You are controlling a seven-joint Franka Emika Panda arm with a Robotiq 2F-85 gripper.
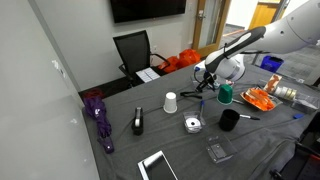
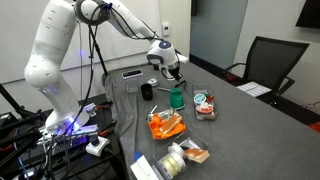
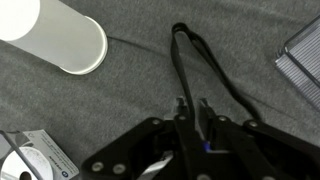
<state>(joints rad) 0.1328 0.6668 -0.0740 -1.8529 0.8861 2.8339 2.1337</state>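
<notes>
My gripper [image 3: 187, 103] is slightly open above a thin black cord loop [image 3: 200, 55] that lies on the grey tabletop. A small blue spot shows between the fingers. In both exterior views the gripper [image 1: 203, 80] [image 2: 168, 68] hangs just above the table, between a white paper cup [image 1: 170, 102] and a green cup [image 1: 225, 95]. The white cup [image 3: 60, 35] fills the top left of the wrist view. A disc in a clear case [image 3: 30, 160] lies at the bottom left.
On the grey table [image 1: 180, 145] stand a black cup [image 1: 229, 120], a disc [image 1: 193, 124], a black stapler-like object [image 1: 138, 122], a purple umbrella [image 1: 98, 115], a tablet [image 1: 157, 165], a clear plastic box and orange snack bags [image 2: 165, 125]. An office chair [image 1: 133, 50] stands behind.
</notes>
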